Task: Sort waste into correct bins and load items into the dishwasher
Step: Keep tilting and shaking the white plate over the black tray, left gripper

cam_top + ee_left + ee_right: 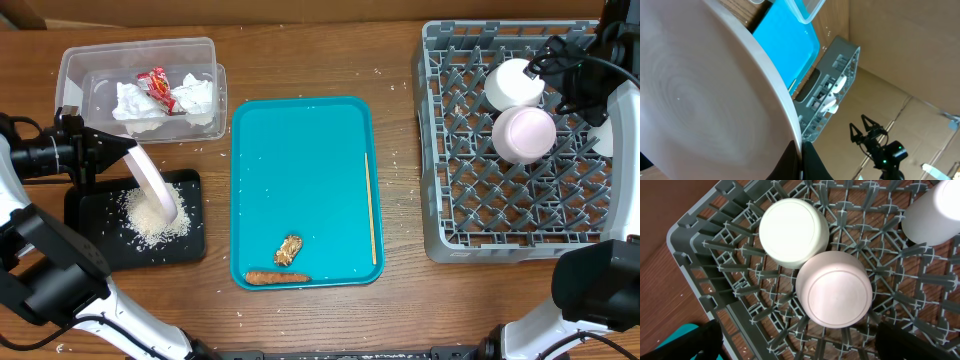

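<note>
Rice-dumping step: the left pincer, shut on the white plate's rim, tilts it over the black tray and its rice pile; next the plate needs standing between the grey rack's pegs, where the right pincer hangs wide and empty.

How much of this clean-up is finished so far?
Done: napkins and wrapper lie in the clear tub; a bowl and cup sit upturned in the dish rack. In hand: the left end effector tilts a plate over rice on the black tray. Left: the food stick, brown lump and wooden stick on the teal tray.
</note>
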